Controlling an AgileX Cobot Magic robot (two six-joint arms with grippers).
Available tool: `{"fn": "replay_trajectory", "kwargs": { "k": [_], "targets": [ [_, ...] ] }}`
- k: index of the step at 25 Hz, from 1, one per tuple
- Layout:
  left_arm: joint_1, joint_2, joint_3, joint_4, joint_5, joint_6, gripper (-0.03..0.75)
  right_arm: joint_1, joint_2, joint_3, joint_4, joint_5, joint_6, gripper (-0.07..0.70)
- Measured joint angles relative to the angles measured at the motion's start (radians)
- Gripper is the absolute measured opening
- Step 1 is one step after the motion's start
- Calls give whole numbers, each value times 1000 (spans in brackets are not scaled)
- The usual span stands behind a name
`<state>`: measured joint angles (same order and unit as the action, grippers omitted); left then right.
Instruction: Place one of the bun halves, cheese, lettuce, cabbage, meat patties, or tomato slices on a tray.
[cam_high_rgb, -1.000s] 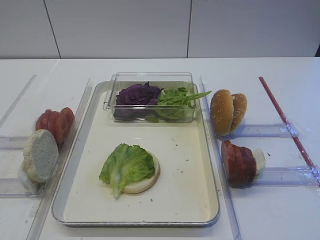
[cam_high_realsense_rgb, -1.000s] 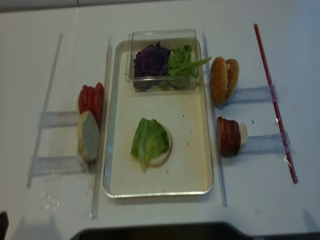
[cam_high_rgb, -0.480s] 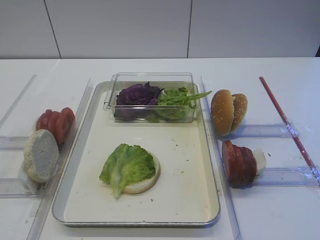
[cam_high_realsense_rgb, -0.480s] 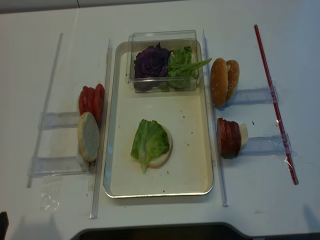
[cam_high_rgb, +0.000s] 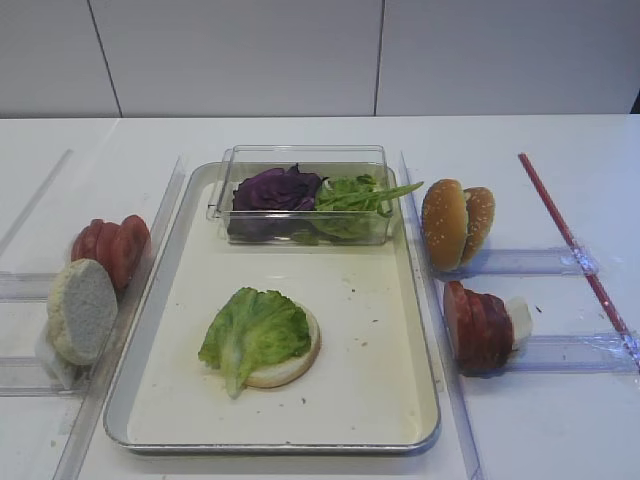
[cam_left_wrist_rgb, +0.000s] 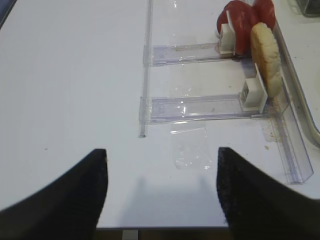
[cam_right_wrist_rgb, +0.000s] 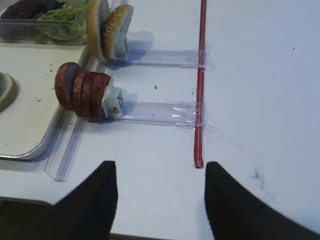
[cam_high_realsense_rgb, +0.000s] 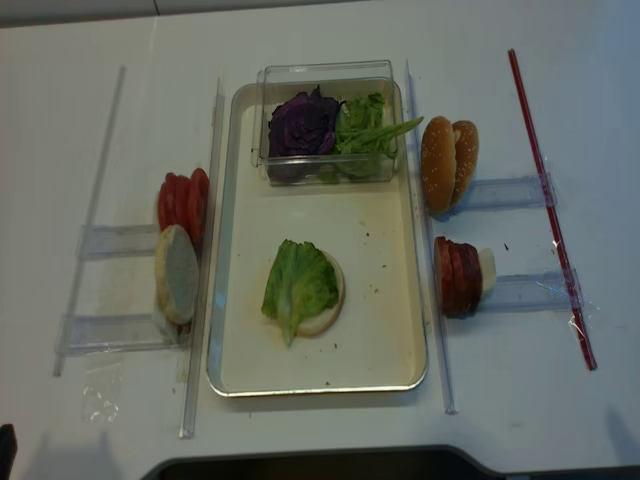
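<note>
While the right gripper (cam_right_wrist_rgb: 157, 192) hangs spread and empty, the meat patties (cam_right_wrist_rgb: 82, 90) stand ahead-left, just off the tray's (cam_right_wrist_rgb: 30, 152) right rim.

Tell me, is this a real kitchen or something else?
Probably a robot practice table, not a real kitchen. A metal tray on a plain white table holds a bun half with lettuce, and meat patties and tomato slices stand in clear plastic racks.

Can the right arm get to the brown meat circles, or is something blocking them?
Probably yes. The meat patties stand in a row at the tray's right side, ahead and left of the right gripper. Its jaws are open, with only bare table between.
</note>
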<state>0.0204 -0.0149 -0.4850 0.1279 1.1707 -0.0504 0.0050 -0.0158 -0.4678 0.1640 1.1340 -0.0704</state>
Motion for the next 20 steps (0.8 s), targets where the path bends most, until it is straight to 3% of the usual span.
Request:
{"fn": "replay_trajectory", "kwargs": {
  "k": [9, 15, 20],
  "targets": [
    [0, 0, 0, 0, 0, 0, 469, 0, 0, 3, 0, -2, -8, 440],
    [0, 0, 0, 0, 0, 0, 469, 0, 0, 3, 2, -2, -8, 501],
    [0, 0, 0, 0, 0, 0, 469, 0, 0, 3, 2, -2, -8, 507]
  ]
}}
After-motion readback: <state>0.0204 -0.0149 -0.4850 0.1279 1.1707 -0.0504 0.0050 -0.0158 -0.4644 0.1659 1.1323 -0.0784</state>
